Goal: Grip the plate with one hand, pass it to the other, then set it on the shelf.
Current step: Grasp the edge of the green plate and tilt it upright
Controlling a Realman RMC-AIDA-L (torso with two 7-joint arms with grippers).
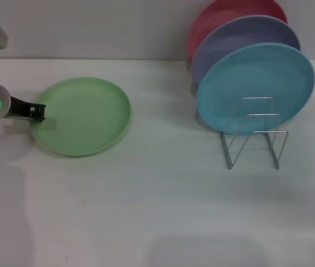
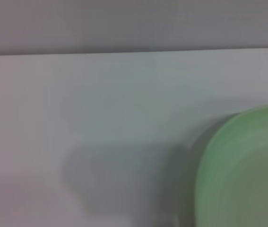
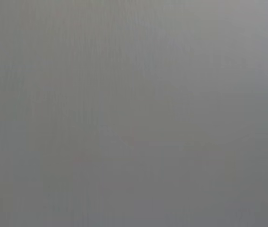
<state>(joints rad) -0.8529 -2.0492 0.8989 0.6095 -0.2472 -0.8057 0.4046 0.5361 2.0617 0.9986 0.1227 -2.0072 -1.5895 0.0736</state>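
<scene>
A round, shallow, light green plastic plate (image 1: 82,115) is shown lying flat on the white table (image 1: 146,211), toward its left edge and nearer the far edge than the near one. The left hand (image 1: 36,112) is positioned low at the plate's left rim, its dark fingertips reaching the rim; whether they are spread or already pinching the rim cannot be told. The low, sideways approach is judged to suit a rim grasp, since a flat plate offers no other purchase. In the left wrist view only part of the plate's rim (image 2: 247,170) and its shadow on the table are seen.

Toward the right edge of the table a small silver wire shelf (image 1: 254,133) with upright looped dividers is placed. Three plates are held upright in it, one behind another: turquoise-blue (image 1: 255,88), lavender (image 1: 240,39) and red (image 1: 218,19). The front loops stand free, so a slot for the green plate is judged available there.

The right hand is not seen in any view; its wrist view is a plain grey field.
</scene>
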